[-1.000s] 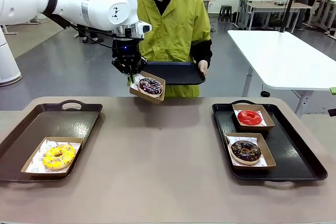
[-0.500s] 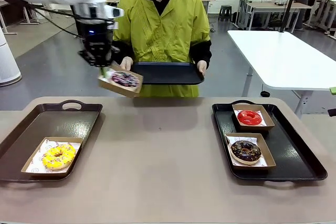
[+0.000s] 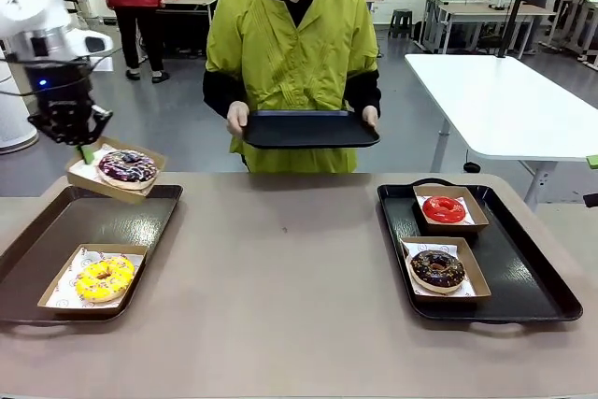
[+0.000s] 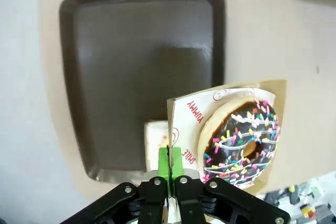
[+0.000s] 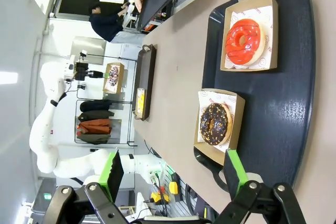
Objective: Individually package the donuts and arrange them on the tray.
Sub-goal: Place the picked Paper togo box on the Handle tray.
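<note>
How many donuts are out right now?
4. The yellow donut sits boxed on the left tray; the red donut and chocolate donut sit boxed on the right tray; the speckled donut hangs in the box held by the left gripper.

Table (image 3: 280, 306): a plain beige-brown top is seen.
Left tray (image 3: 112, 217): dark brown, left of the table's middle.
Right tray (image 3: 523, 268): black, right of the table's middle.
Held tray (image 3: 308, 128): black, in the person's hands beyond the table.
Boxes (image 3: 56, 292): brown cardboard, lined with white paper carrying red print.
Yellow donut (image 3: 104, 278): yellow icing with small pink and white sprinkles.
Red donut (image 3: 444, 209): glossy plain red.
Chocolate donut (image 3: 437, 268): dark brown, dotted with small sprinkles.
Speckled donut (image 4: 241, 140): dark icing, white drizzle, multicoloured sprinkles, pale tan dough.
Left gripper (image 4: 169, 169): black body, green pads.
Right gripper (image 5: 173, 174): black body, green pads.
Person's jacket (image 3: 294, 44): yellow-green over black sleeves.
</note>
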Controlling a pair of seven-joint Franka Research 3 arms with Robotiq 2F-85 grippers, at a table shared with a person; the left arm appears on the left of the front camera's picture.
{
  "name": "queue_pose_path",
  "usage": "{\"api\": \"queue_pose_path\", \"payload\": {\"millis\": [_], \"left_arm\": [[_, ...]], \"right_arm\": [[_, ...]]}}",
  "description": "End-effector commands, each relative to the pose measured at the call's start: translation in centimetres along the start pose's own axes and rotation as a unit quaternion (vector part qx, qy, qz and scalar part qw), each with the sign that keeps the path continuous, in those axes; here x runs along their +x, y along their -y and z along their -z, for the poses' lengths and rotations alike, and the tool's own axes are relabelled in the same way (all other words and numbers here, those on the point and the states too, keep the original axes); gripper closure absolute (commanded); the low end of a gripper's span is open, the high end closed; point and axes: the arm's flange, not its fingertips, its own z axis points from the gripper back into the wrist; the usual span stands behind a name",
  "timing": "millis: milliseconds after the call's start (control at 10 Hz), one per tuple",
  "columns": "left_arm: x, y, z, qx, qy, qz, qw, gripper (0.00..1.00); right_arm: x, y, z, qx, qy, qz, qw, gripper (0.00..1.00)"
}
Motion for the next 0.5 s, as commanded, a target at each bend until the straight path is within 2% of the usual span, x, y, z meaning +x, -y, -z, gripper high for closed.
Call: {"api": "queue_pose_path", "payload": {"millis": [0, 200, 400], "left_arm": [[0.9, -3.3, 2.0, -0.012, 0.036, 0.003, 0.999, 0.99], [2.5, -5.6, 3.4, -0.006, 0.033, -0.004, 0.999, 0.99], [3.4, -6.4, 4.4, 0.016, 0.027, -0.015, 0.999, 0.99]], "right_arm": [[-0.4, -0.2, 0.0, -0.002, -0.005, -0.004, 1.0, 0.0], [-0.4, -0.2, 0.0, -0.002, -0.005, -0.004, 1.0, 0.0], [-0.4, -0.2, 0.0, -0.002, -0.005, -0.004, 1.0, 0.0]]}}
